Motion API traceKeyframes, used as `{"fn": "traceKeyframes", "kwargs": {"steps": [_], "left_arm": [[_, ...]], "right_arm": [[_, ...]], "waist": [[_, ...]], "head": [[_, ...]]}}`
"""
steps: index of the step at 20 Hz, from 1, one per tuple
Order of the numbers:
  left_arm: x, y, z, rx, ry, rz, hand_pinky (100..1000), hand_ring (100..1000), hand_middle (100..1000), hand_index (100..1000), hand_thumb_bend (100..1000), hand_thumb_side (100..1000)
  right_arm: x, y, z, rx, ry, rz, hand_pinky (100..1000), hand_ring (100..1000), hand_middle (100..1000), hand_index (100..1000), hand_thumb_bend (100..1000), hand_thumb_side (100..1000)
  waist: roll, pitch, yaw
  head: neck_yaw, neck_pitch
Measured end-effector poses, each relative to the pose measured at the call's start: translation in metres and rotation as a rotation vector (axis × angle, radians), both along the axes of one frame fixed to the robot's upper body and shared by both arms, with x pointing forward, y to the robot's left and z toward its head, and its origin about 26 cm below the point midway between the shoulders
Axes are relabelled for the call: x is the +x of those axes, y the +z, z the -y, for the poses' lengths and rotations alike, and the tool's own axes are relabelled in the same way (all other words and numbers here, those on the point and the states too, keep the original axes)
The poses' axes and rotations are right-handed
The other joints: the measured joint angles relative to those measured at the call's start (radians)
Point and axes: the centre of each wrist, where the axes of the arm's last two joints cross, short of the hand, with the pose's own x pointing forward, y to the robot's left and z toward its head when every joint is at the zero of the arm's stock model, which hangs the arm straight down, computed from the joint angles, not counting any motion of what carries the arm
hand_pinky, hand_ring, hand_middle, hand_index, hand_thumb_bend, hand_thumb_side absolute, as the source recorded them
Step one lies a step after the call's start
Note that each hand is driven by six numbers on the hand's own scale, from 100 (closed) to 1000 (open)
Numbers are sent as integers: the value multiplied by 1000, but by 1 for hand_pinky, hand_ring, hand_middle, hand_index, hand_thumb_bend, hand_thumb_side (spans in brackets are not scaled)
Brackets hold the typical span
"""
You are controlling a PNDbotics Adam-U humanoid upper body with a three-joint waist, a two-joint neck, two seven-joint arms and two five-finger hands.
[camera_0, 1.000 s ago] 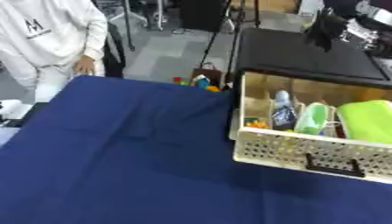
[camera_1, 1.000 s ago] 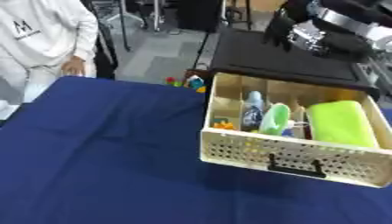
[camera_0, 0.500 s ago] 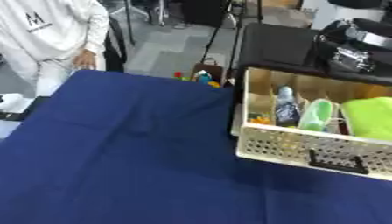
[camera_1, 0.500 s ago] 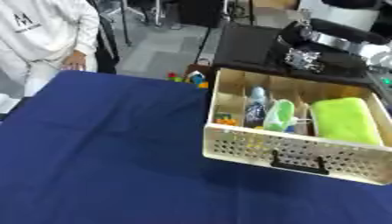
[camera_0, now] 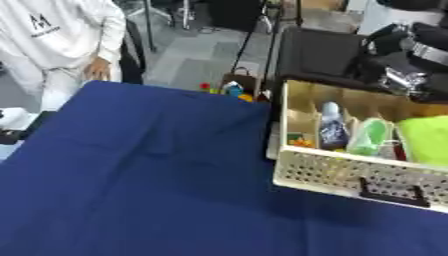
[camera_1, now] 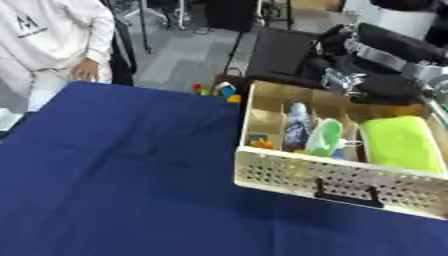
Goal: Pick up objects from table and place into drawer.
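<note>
A cream perforated drawer (camera_1: 289, 175) with a black handle (camera_1: 346, 194) stands pulled out over the table's right side. Inside it are an upright clear bottle (camera_1: 297, 122), a pale green thing (camera_1: 324, 137), a lime-green cloth (camera_1: 398, 142) and a small orange piece (camera_1: 261, 144). My right hand (camera_1: 348, 76), black with silver parts, hovers just above the drawer's back edge; blur hides what it holds, if anything. The left hand shows in no view. No loose object lies on the blue cloth that I can see.
The blue-covered table (camera_1: 114, 165) stretches across the left and front. A black cabinet (camera_0: 319, 52) stands behind the drawer. Small colourful things (camera_0: 223, 90) sit just beyond the table's far edge.
My right hand has come down a little. The drawer and its contents have stayed put.
</note>
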Motion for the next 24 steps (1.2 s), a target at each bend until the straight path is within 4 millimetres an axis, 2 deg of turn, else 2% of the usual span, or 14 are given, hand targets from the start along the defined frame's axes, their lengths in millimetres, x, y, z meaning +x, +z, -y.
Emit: {"fn": "traceKeyframes", "kwargs": {"steps": [3, 9, 24], "left_arm": [[1, 0, 1, 2, 2, 0, 584, 805, 838, 846, 254, 1000], [1, -1, 4, 1, 8, -2, 583, 804, 838, 846, 246, 1000], [2, -2, 5, 7, 14, -9, 583, 804, 838, 845, 227, 1000]], "right_arm": [[-6, 1, -6, -18, -6, 41, 397, 512, 514, 682, 100, 1000], [-9, -7, -8, -42, -8, 29, 388, 517, 507, 671, 100, 1000], [-9, -33, 6, -135, -51, -75, 376, 514, 498, 661, 100, 1000]], "waist": [[0, 8, -1], [0, 17, -1], [4, 21, -5]], "head": [[1, -9], [2, -17], [2, -17]]}}
